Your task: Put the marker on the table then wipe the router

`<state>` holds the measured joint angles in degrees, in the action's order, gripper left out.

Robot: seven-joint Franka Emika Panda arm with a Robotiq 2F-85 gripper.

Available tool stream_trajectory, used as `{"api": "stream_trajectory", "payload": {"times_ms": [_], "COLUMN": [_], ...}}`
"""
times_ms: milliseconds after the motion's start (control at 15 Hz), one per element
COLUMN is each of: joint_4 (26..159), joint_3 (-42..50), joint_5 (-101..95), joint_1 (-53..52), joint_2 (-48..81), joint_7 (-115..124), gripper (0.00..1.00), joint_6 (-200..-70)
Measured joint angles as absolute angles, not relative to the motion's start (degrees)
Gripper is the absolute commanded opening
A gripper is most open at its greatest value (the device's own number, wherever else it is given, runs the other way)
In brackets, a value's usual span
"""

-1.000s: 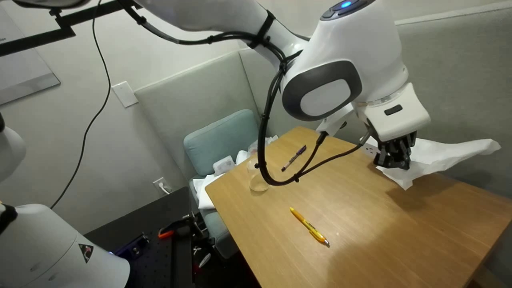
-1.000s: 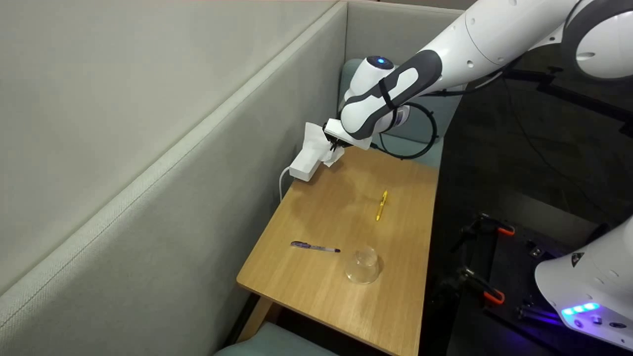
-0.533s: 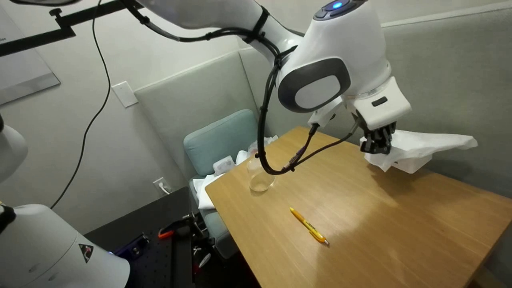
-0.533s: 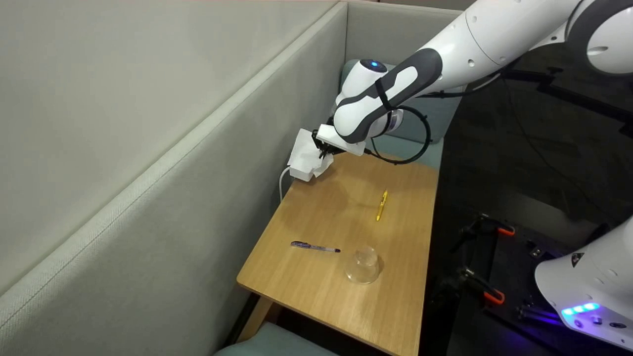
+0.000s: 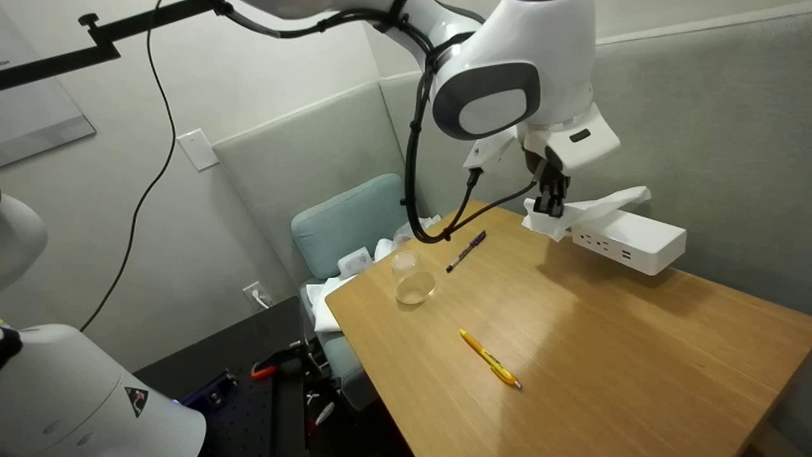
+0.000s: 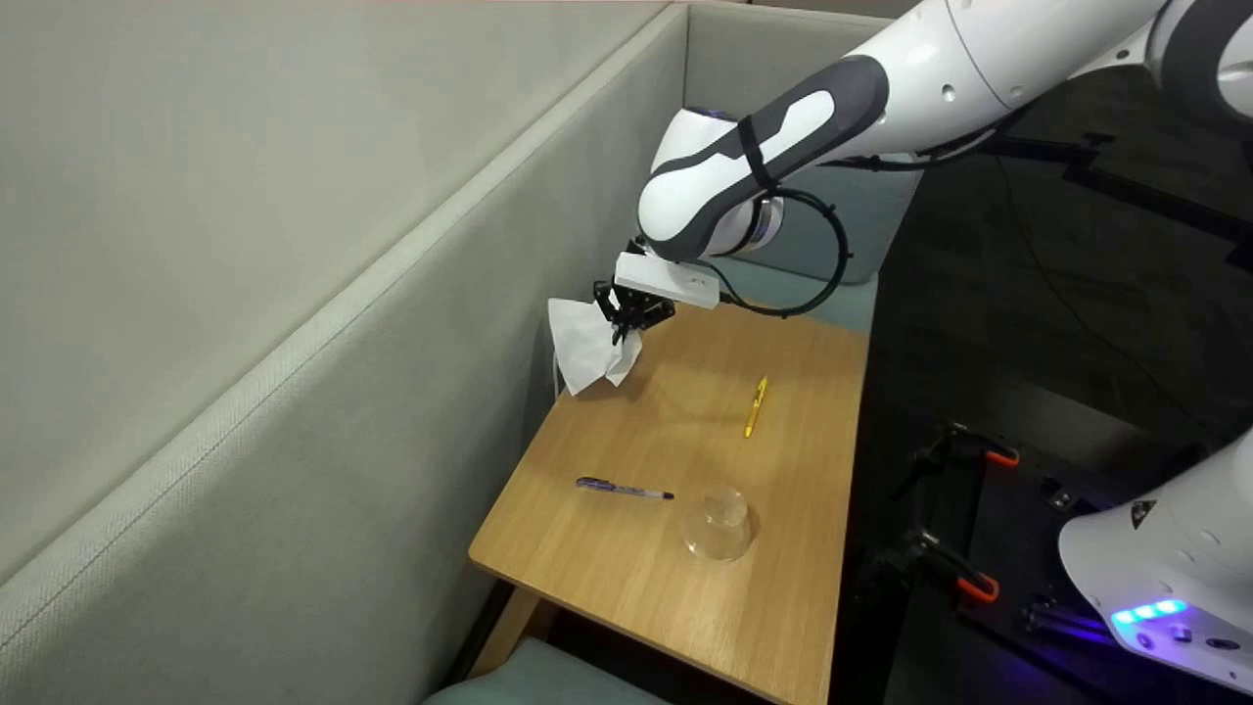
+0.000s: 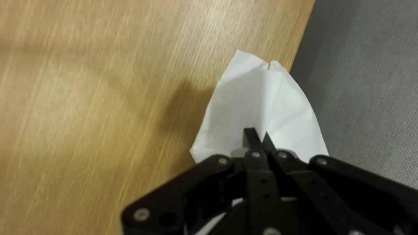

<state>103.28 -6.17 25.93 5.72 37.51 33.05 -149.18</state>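
Observation:
My gripper [image 5: 549, 204] is shut on a white tissue [image 5: 606, 204] beside the padded wall. In the wrist view the fingertips [image 7: 260, 138] pinch the tissue [image 7: 235, 107], which spreads out beyond them. The router, a white box [image 5: 634, 235] with sockets, lies along the wall-side table edge; the tissue trails over one end. Whether it touches cannot be told. In an exterior view the tissue [image 6: 585, 343] and gripper [image 6: 619, 328] hide the box. A yellow marker [image 5: 491, 359] lies on the table, also in an exterior view [image 6: 756, 406]. A purple pen [image 5: 466, 251] lies there too [image 6: 624, 488].
A clear plastic cup [image 5: 413, 279] stands upside down on the wooden table [image 5: 602, 381], near one end; it also shows in an exterior view [image 6: 718, 526]. The padded wall [image 6: 470, 313] runs along the table's long edge. A cable loop [image 5: 419, 216] hangs from the arm.
My gripper has moved along the wall with the tissue, passing over the white box toward the table end with the cup. Most of the box is now uncovered in an exterior view.

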Motion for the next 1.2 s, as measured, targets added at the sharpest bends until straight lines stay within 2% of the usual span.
{"api": "stream_trajectory", "payload": {"times_ms": [533, 733, 1000, 1067, 1133, 1200], "joint_4": [117.8, 122.5, 127.1, 127.4, 127.4, 127.4], "joint_3": [-4.3, -3.1, -1.5, -1.2, -0.8, -0.4], "joint_5": [20.4, 16.6, 11.9, 11.1, 10.7, 10.3], "joint_1": [1.9, -0.2, -2.1, -2.3, -2.6, -2.9], "joint_2": [21.7, 20.5, 23.3, 24.7, 26.3, 27.6], "joint_7": [23.7, 22.6, 21.5, 21.5, 21.5, 21.5], "gripper": [0.0, 0.0, 0.0, 0.26, 0.27, 0.33], "joint_6": [-133.3, -135.3, -146.0, -148.5, -150.8, -152.7]}}
